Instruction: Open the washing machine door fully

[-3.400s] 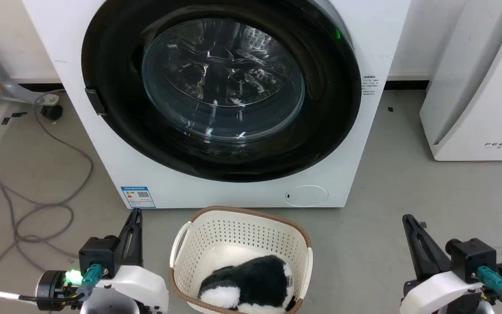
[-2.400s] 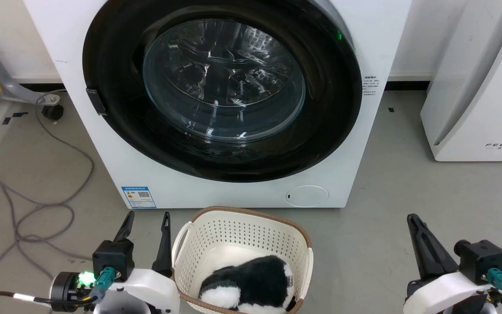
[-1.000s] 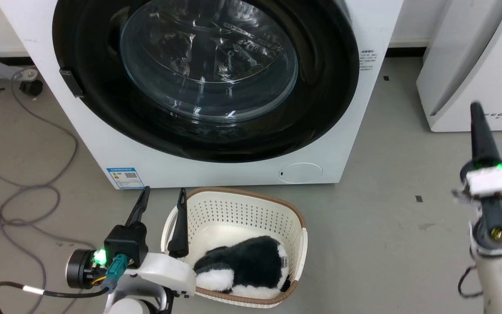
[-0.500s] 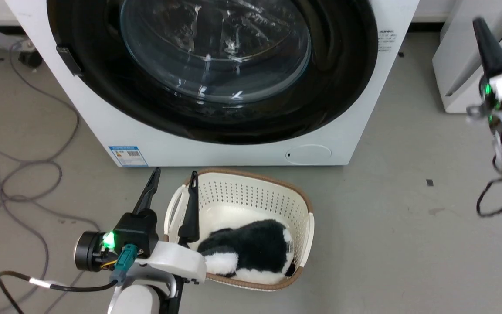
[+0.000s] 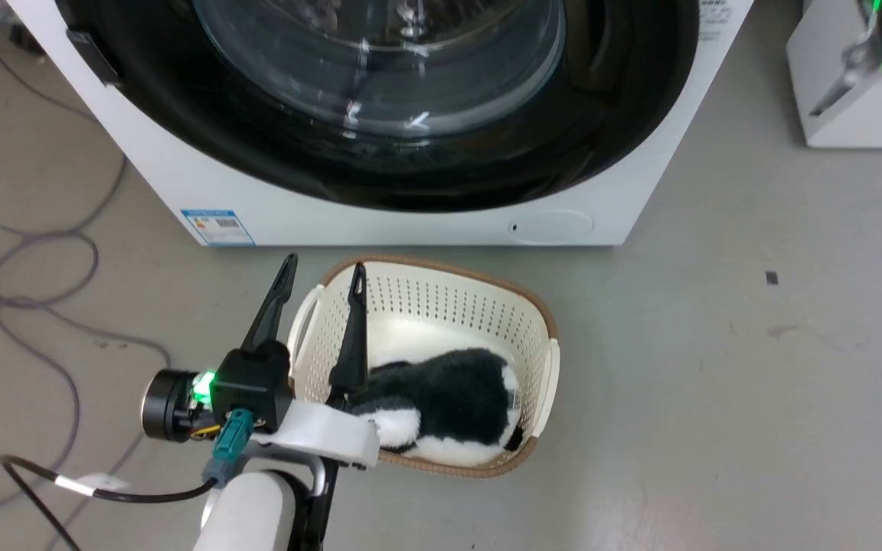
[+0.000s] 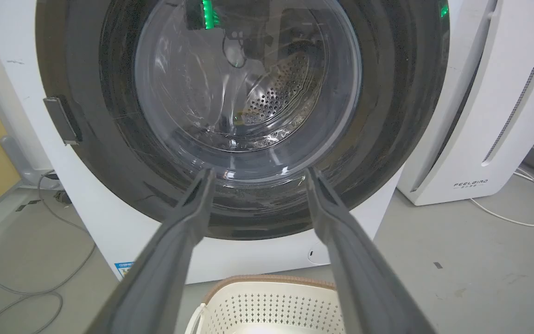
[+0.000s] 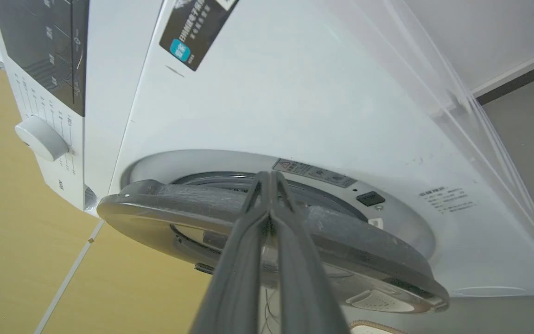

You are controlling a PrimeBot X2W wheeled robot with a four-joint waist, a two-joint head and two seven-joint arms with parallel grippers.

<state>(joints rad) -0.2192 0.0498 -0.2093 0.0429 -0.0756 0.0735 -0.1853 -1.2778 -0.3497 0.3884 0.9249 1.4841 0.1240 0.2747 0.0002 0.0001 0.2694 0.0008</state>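
Note:
The washing machine [image 5: 380, 222] is a big white box across the top of the head view. The washing machine door [image 5: 257, 145] is a glossy black disc with a clear glass bowl. In the right wrist view the door [image 7: 193, 204] shows edge-on and stands slightly ajar, its grey inner rim clear of the white front [image 7: 271, 93]. My right gripper [image 7: 269, 178] is shut and empty, its tips at that gap by the door's edge. Whether they touch it I cannot tell. My left gripper [image 5: 324, 265] hangs open over the basket's left rim, facing the door [image 6: 109, 139].
A cream basket [image 5: 540, 321] holding a black-and-white plush toy [image 5: 449, 390] sits on the floor just before the machine. Grey cables [image 5: 20, 252] loop on the floor at the left. The white FEELAIR appliance [image 6: 480, 116] stands right of the machine.
The head camera has tipped down and drawn closer. My right arm has risen from the lower right to the machine's upper right side. My left gripper has opened and moved right.

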